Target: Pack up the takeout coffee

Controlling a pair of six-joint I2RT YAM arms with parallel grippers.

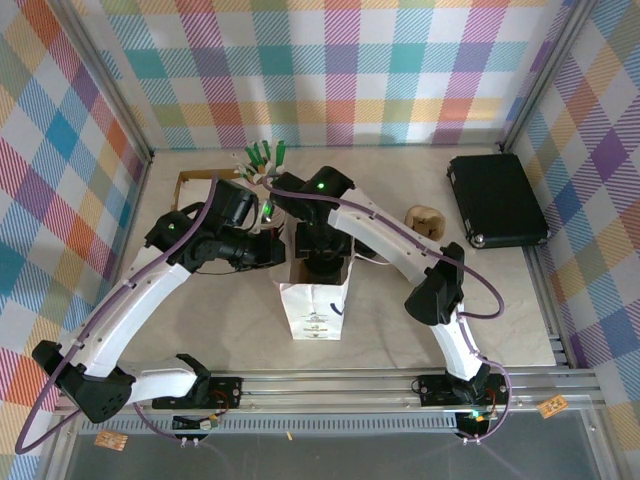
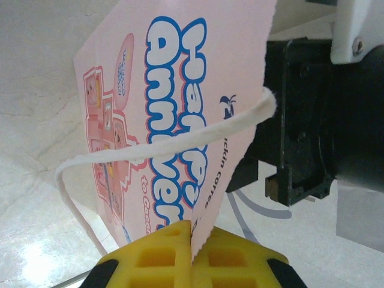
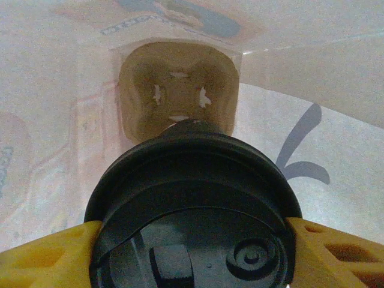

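right fingers (image 3: 42,255) clasp the coffee cup (image 3: 192,192) between them; left fingers (image 2: 162,255) pinch bag (image 2: 180,72).

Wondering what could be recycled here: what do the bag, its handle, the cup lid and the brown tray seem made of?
Bag: thin printed paper, matte, zigzag-cut edge.
Handle: white twisted paper cord, probably.
Lid: black plastic, smooth, slightly shiny, moulded rings.
Tray: likely brown moulded pulp, dull and rough.
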